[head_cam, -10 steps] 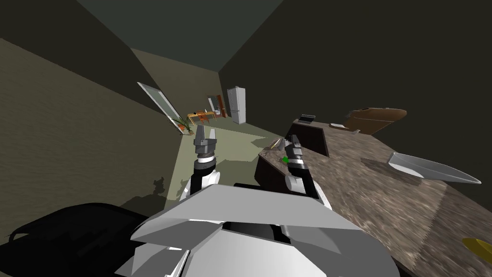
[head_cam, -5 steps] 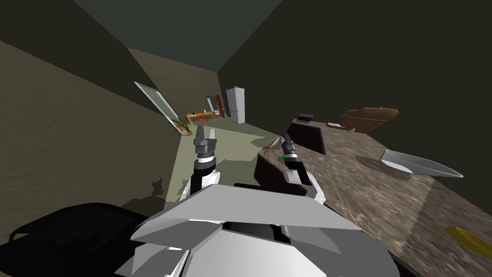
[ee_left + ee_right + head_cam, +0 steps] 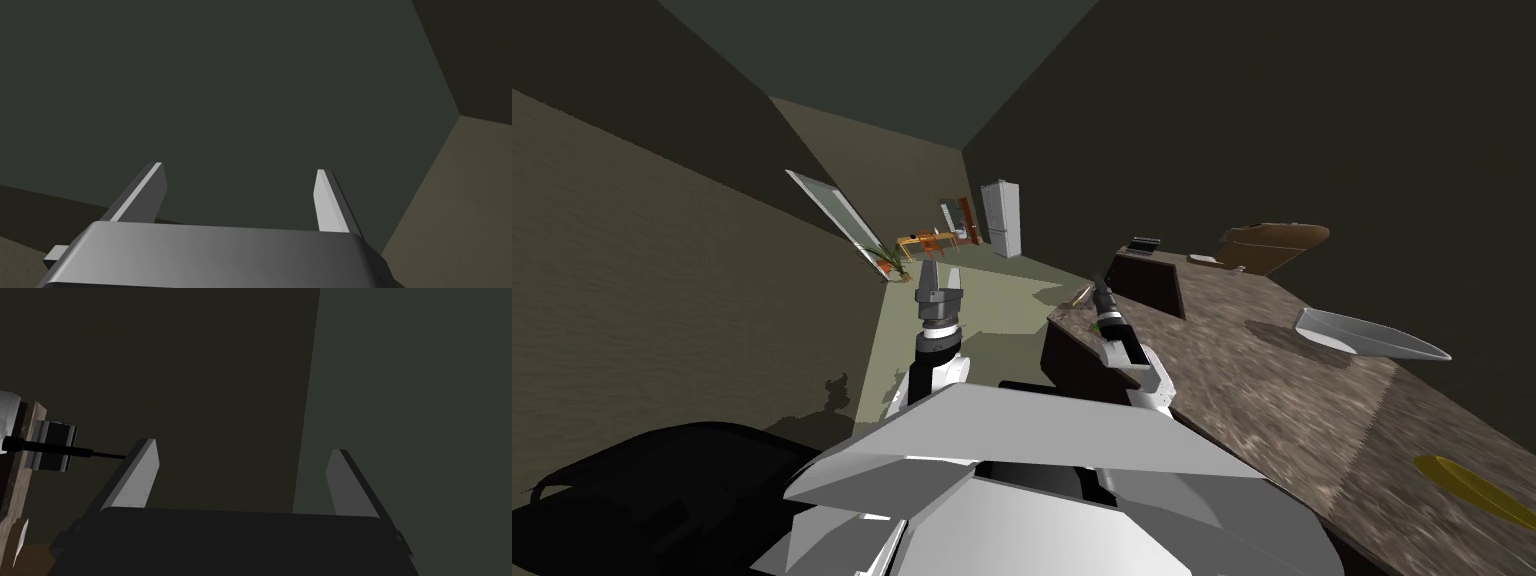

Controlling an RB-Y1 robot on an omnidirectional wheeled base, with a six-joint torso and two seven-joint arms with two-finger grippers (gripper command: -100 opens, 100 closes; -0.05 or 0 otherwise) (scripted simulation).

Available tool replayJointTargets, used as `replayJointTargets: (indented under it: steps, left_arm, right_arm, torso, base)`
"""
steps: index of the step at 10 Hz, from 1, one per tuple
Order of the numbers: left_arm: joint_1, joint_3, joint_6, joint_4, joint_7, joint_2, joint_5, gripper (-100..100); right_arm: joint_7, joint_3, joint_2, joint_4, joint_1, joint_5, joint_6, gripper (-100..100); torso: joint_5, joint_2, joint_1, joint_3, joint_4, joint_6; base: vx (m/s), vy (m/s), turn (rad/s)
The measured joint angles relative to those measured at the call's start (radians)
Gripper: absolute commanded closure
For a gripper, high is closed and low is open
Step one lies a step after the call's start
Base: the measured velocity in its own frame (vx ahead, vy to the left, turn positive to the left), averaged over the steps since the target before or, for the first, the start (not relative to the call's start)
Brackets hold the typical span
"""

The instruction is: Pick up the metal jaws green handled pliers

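**Right gripper spread and empty at the counter's corner**

The right gripper [image 3: 1101,293] hovers over the brown counter's [image 3: 1272,400] left corner, fingers wide apart. A green speck, the pliers [image 3: 1094,327], lies on the counter beside its wrist. The left gripper [image 3: 939,283], also wide, hangs off the counter's left side.

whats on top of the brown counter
A grey dish, a yellow object and a dark box. The right gripper hangs at the edge of the counter, covering whatever lies beneath.
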Motion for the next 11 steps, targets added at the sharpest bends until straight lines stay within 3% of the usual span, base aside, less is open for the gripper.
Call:
replayJointTargets:
  steps: [11]
  left_arm:
    - [0.000,0.000,0.000,0.000,0.000,0.000,0.000,0]
  right_arm:
    - [0.192,0.002,-0.038,0.234,-0.302,-0.015,0.290,-100]
  torso:
    - [0.000,0.000,0.001,0.000,0.000,0.000]
  base:
    - [-0.014,0.013,-0.017]
